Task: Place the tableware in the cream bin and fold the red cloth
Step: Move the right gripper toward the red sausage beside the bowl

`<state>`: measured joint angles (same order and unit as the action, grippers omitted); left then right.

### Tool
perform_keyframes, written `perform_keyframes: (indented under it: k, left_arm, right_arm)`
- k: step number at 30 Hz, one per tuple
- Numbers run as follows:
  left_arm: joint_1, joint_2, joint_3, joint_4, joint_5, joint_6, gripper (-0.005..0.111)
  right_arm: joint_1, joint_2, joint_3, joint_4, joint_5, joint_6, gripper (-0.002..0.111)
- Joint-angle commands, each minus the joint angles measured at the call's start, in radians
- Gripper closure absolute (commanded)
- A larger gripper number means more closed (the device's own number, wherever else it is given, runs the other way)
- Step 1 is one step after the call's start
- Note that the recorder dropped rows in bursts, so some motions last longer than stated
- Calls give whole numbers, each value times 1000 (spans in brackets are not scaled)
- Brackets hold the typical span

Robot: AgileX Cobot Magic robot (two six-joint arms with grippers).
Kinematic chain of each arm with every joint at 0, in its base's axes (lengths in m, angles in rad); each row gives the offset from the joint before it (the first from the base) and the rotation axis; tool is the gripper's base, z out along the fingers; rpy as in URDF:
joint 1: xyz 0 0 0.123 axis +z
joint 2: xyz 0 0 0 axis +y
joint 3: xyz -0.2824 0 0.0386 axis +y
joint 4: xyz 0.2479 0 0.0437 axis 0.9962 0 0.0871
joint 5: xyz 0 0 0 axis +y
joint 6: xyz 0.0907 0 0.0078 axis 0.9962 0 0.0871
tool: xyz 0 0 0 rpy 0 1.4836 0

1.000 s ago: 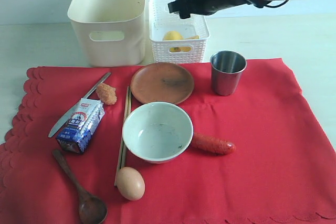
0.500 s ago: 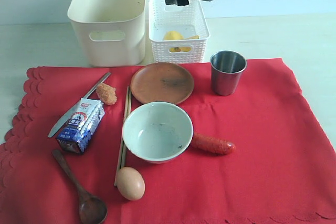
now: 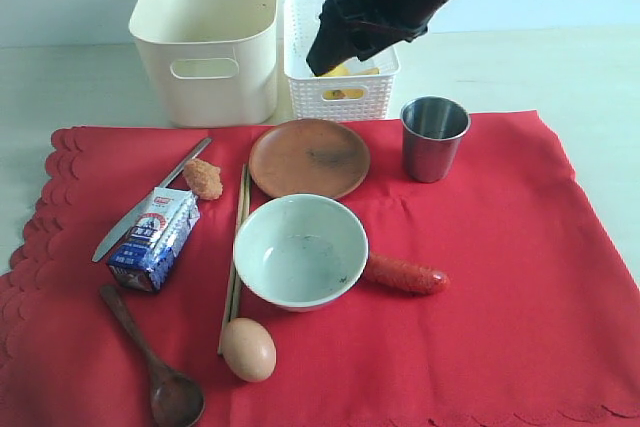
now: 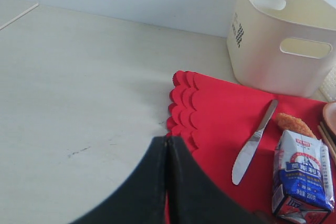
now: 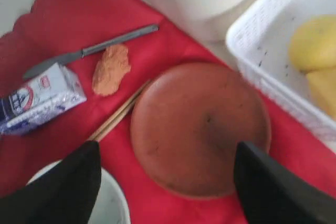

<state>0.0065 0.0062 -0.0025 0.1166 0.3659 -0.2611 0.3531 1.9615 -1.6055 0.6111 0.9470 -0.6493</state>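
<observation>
The red cloth (image 3: 520,277) is spread flat under a brown plate (image 3: 308,157), steel cup (image 3: 434,137), white bowl (image 3: 300,250), knife (image 3: 150,199), chopsticks (image 3: 236,257) and wooden spoon (image 3: 150,357). The cream bin (image 3: 205,37) stands behind the cloth at the left. My right gripper (image 3: 322,55) hangs open and empty in front of the lattice basket, tilted down above the plate (image 5: 199,124), which shows between its fingers. My left gripper (image 4: 167,140) is shut and empty over the cloth's scalloped left edge (image 4: 181,103), out of the exterior view.
A white lattice basket (image 3: 340,87) with yellow food stands beside the bin. An egg (image 3: 247,349), a sausage (image 3: 405,275), a fried nugget (image 3: 203,178) and a milk carton (image 3: 155,239) lie among the tableware. Bare tabletop (image 4: 79,87) stretches left of the cloth.
My right arm has swung from above the lattice basket downward and now points down toward the plate. Nothing on the cloth has moved.
</observation>
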Motion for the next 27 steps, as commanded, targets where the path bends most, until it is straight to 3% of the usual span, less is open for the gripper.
perform_keyframes:
  k: [1,27]
  left_arm:
    - [-7,-6,3,5,-5,3,107]
    - [-7,-6,3,5,-5,3,107]
  right_arm:
    - [-4,-12,-8,-63,98,62,44]
    - [-4,45,-6,-135,274,195,44]
